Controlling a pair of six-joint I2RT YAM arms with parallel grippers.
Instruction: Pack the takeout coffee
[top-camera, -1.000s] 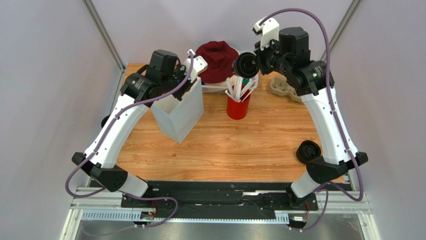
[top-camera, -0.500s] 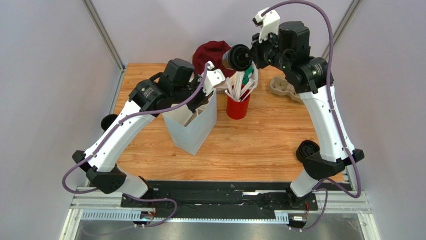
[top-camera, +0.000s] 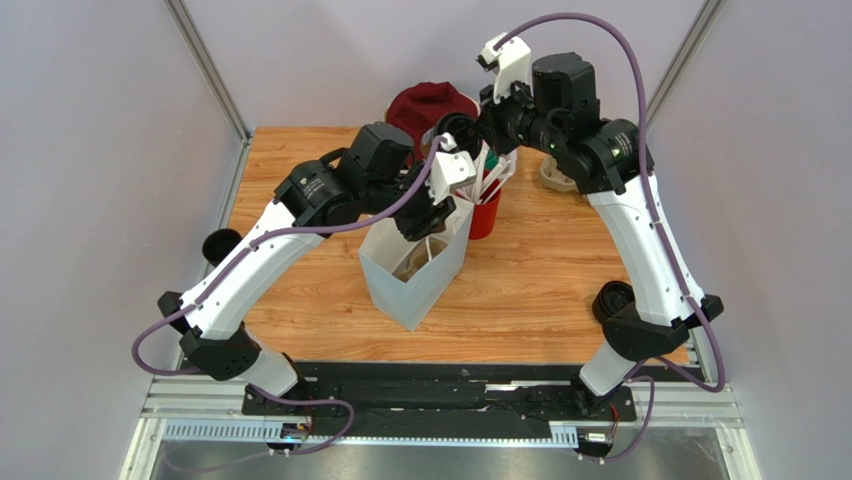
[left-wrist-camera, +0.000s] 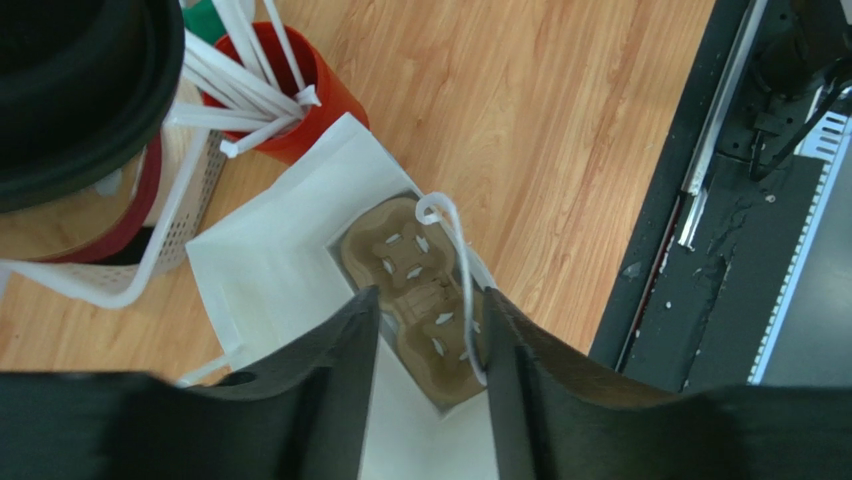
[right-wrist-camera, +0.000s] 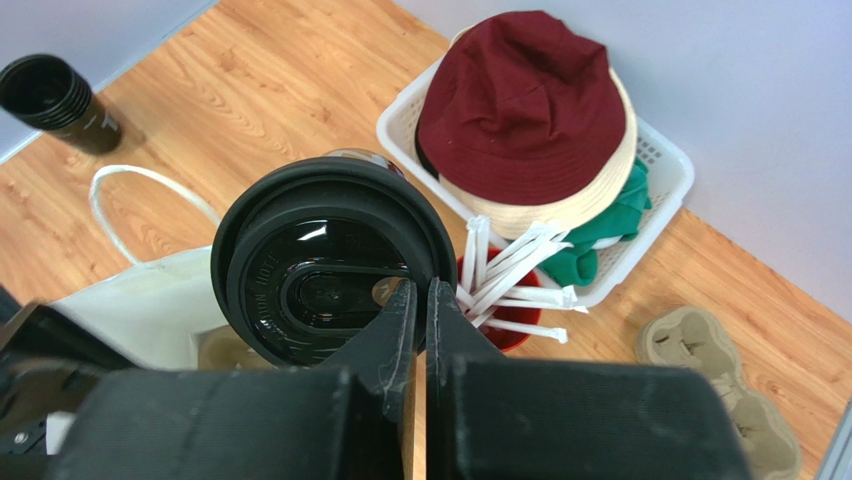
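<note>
The right tool pinched the rim of the coffee cup near the bag, and the left tool hung spread above its open top.

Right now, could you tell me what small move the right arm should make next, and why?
I would probably carry the coffee cup across until it hangs over the mouth of the bag. The right gripper is shut on it, off to one side near the red cup, and a cardboard carrier lies inside it.

Black-lidded takeout coffee, tipped, aloft
</note>
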